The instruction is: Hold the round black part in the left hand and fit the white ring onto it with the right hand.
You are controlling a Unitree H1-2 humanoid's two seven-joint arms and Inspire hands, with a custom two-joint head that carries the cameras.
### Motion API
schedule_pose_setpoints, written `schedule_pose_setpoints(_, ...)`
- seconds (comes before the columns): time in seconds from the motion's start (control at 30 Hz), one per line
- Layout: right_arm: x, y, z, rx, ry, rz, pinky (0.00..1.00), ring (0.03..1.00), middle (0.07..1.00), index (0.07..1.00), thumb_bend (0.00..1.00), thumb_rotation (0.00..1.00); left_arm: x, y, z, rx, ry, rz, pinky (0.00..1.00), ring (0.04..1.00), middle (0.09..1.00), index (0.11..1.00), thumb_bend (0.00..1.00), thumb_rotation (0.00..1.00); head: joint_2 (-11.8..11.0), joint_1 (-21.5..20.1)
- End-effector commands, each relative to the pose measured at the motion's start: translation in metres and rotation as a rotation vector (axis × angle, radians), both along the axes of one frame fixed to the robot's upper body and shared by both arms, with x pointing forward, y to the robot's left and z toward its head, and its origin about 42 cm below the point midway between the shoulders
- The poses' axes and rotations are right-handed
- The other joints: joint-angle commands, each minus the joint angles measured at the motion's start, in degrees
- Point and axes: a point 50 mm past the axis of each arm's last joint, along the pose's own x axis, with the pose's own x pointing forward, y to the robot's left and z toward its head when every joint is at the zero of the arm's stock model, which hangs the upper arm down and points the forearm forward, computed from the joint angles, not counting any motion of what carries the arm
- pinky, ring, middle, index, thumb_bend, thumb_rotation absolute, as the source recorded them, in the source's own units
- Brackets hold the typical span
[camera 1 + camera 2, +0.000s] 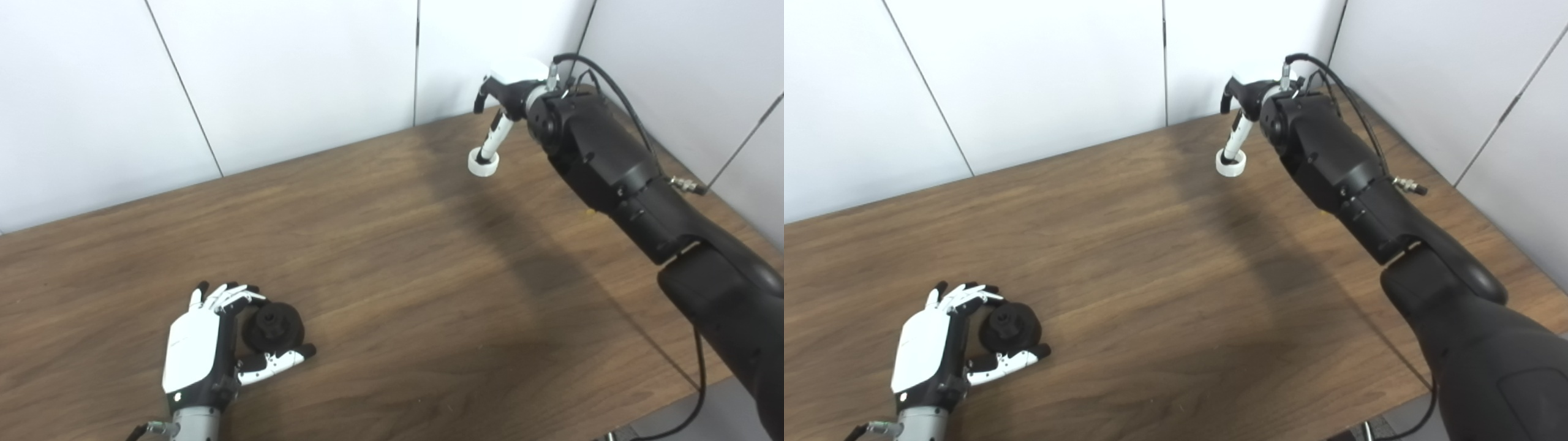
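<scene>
A humanoid robot works at a brown wooden table (392,257) set into a white-walled corner. Near the front left, the left hand (205,346) cups the round black part (273,326), fingers curled over its far side and thumb under its near side; the part sits low, at or just above the tabletop, its hub facing up. Far off at the back right, the right hand (505,101) reaches down with one finger poked into the white ring (483,162), which rests on or just above the wood. The step in hand looks like picking up the ring: the black part seems secured, the ring not yet carried over. Next, the right hand would need a firm hold on the ring, then a long carry across to the left hand. The right hand's other fingers are mostly out of sight, so whether they are spread or curled cannot be told, nor whether the ring is truly gripped.
</scene>
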Motion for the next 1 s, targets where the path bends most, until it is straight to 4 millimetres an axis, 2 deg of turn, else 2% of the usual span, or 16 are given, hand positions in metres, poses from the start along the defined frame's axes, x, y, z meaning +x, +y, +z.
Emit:
schedule_pose_setpoints(0.0,0.008,0.002,0.033,-0.032,-0.084,-0.001,1.00,1.000,0.953,0.722,0.94,0.26,-0.006,0.001,-0.007,0.019,0.031,0.006,1.00,0.868,0.771,0.484,0.52,0.05,0.10,0.02)
schedule_pose_setpoints(0.57,0.012,0.003,0.012,-0.030,-0.048,-0.043,1.00,1.000,0.944,0.740,0.92,0.28,-0.005,0.001,-0.007,0.018,0.035,0.003,1.00,0.865,0.770,0.483,0.52,0.05,-0.27,1.02)
schedule_pose_setpoints(0.97,0.014,-0.002,0.009,-0.018,-0.055,-0.068,1.00,1.000,0.942,0.738,0.92,0.27,-0.004,0.000,-0.005,0.012,0.028,0.001,1.00,0.865,0.772,0.483,0.52,0.05,-0.07,0.90)
